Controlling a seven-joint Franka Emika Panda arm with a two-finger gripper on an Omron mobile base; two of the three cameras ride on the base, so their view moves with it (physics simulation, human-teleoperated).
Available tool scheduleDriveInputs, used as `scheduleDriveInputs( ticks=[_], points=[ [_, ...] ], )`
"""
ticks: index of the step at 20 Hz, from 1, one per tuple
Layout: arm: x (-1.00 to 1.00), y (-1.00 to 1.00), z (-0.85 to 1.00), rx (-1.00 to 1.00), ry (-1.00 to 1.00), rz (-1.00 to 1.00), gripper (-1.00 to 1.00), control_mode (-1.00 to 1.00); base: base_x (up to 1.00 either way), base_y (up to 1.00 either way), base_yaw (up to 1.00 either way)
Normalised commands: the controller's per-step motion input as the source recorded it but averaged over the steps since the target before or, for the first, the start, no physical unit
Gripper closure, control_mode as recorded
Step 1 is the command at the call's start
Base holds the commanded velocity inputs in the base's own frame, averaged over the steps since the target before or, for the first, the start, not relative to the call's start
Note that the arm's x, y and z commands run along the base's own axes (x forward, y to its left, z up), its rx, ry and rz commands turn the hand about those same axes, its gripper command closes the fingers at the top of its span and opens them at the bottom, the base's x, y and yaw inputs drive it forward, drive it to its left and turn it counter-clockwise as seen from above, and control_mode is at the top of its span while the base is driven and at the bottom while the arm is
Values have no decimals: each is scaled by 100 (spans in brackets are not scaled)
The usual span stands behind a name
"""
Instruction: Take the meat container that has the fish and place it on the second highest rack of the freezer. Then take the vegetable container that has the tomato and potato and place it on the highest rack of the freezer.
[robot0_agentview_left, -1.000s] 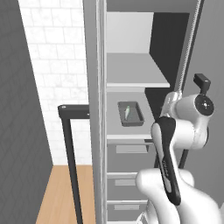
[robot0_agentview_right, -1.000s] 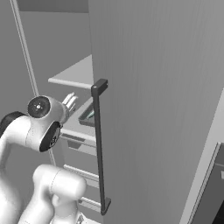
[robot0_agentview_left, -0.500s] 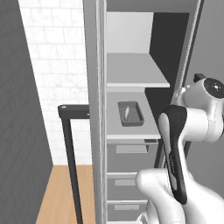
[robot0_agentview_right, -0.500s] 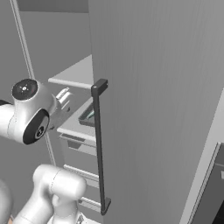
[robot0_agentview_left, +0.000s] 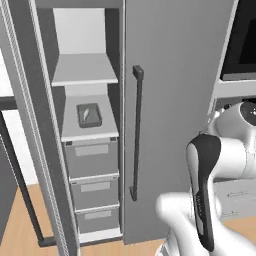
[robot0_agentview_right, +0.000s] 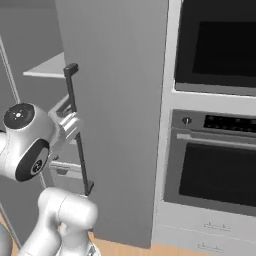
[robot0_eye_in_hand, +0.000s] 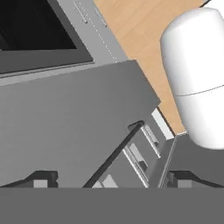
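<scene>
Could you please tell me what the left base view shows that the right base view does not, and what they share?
Left base view alone: the freezer's open inside, with the fish in its tray on the second shelf and three grey drawers beneath.
Right base view alone: a fuller view of the two stacked ovens to the right of the freezer.
Both: the freezer's closed door with its dark bar handle, the top shelf and the white arm.
</scene>
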Motion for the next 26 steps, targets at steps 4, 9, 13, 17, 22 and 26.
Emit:
scheduleDriveInputs(
  ticks=[4, 9, 13, 17, 22, 26],
  points=[
    [0, 0, 0, 0, 0, 0, -100, 100, -29, -97, -60],
    [0, 0, 0, 0, 0, 0, -100, 100, 19, -100, -56],
    [0, 0, 0, 0, 0, 0, -100, 100, 98, -100, -24],
    [0, 0, 0, 0, 0, 0, -100, 100, 87, -100, -3],
    [0, 0, 0, 0, 0, 0, -100, 100, 72, -100, -6],
    [0, 0, 0, 0, 0, 0, -100, 100, 67, -100, -4]
  ],
)
